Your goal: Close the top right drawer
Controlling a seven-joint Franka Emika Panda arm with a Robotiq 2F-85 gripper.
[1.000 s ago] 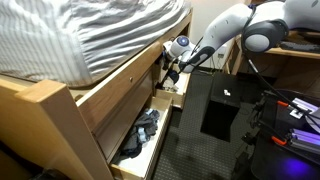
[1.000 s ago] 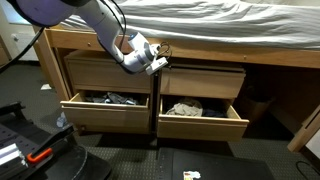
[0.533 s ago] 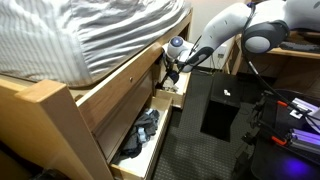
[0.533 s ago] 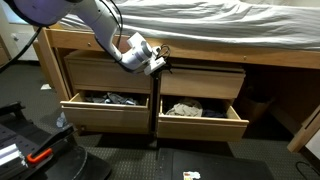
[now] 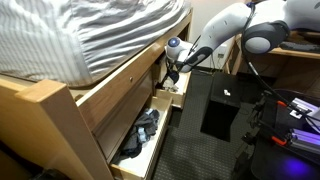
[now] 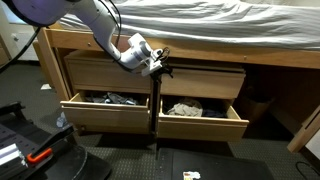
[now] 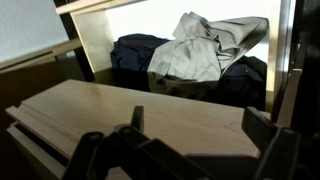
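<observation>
The top right drawer, a short light-wood box with a plain flat front, is seen just right of centre in an exterior view, under the bed frame. It is judged to stand only slightly proud of the frame; how far cannot be told. A rigid box on runners is expected, light to move and not fragile. No handle is seen, so nothing need be gripped: the front is best pushed flat, near its middle, since an off-centre push may skew it. Its contents are hidden.

The black gripper is held at the drawer's left edge, and in the wrist view its fingers are spread apart, with nothing between them. A flat pale wood panel beneath them is probably the drawer front.

Below, the open lower right drawer holds a crumpled grey-beige cloth over dark blue cloth. The longer open drawer at lower left holds dark grey clothes.
</observation>
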